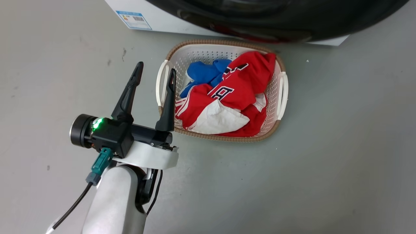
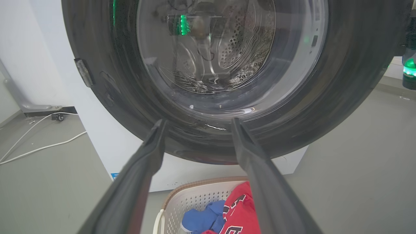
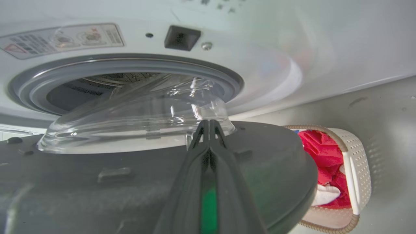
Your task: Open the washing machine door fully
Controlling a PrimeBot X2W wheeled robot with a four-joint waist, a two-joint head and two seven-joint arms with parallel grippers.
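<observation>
While the washing machine lies as a white box along the top edge of the head view, the left gripper is seen at lower left. Its two dark fingers are spread wide and nothing is held between them. To its right, at centre, a laundry basket of red and blue clothes is set on the grey floor. Above the basket, the glossy black washing machine door is cut off by the top edge.

In the left wrist view the door's outer face is shown above and beyond the spread fingers, apart from them.

In the right wrist view, top to bottom, the grey gasket, the glass bowl and the right gripper are shown. Its fingers are pressed together and empty, with the tips at the door's inner face by the foot of the bowl; contact cannot be confirmed. The door is partly swung out and lies straight ahead of the right gripper, which is judged the nearer arm for pushing it wider.
</observation>
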